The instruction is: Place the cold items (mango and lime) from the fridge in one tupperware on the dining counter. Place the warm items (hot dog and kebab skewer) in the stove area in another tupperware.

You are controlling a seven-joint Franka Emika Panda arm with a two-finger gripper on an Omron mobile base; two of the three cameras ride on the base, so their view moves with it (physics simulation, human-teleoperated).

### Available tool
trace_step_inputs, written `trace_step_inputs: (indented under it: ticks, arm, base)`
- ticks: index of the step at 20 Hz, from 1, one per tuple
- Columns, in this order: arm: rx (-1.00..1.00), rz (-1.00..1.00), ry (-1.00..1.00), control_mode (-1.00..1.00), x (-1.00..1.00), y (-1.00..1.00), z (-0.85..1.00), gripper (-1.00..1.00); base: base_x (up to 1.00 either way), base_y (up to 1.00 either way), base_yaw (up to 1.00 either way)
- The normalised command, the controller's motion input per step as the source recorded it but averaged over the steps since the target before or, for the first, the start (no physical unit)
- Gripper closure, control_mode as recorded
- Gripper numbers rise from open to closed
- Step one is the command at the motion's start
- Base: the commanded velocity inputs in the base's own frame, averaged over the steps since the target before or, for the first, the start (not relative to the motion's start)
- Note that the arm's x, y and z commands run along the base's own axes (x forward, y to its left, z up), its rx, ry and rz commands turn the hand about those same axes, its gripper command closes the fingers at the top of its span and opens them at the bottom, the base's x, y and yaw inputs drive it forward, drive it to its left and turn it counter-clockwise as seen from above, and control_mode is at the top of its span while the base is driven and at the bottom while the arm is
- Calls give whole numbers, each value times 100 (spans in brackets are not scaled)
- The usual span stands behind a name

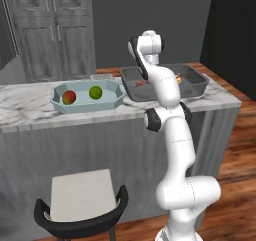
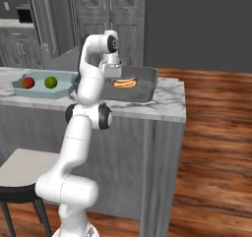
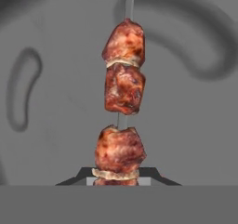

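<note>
Nearest the lens in the hand view, the kebab skewer (image 3: pixel 122 121) runs up the middle of the frame — three browned meat chunks on a thin grey stick, its lowest chunk at the bottom centre between the dark tips of the tool (image 3: pixel 118 177), which is closed on it. Behind it lies the grey floor of the dark grey tray (image 3: pixel 56 125). In the left base view, the table (image 1: pixel 30 107) with its white veined top crosses the middle of the frame, and the white arm (image 1: pixel 175 150) rises from the lower right. At lower left stands a chair (image 1: pixel 80 205) with a pale seat and a black curved back. On the table, left of centre, sits the pale blue-green tray (image 1: pixel 117 96), with the mango (image 1: pixel 69 97) on its left and the lime (image 1: pixel 95 92) on its right, apart from each other. In the right base view, the dark grey tray sits at upper centre with the hot dog (image 2: pixel 125 82) inside — the tool hangs just above its middle.
</note>
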Motion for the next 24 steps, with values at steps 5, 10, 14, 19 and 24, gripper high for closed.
trace_step_inputs:
  ticks: [5,10,14,19,24]
  arm:
    - [0,0,5,-100,0,13,-6,-100]
    - [0,0,0,-100,-5,1,1,-100]
    - [-2,-2,0,-100,-16,0,15,-100]
    - [-6,-9,-1,-100,-30,0,36,-100]
    - [-8,-15,-3,-100,-57,0,47,-100]
  base:
    - [0,0,0]
    - [0,0,0]
    - [0,0,0]
    - [0,0,0]
    - [0,0,0]
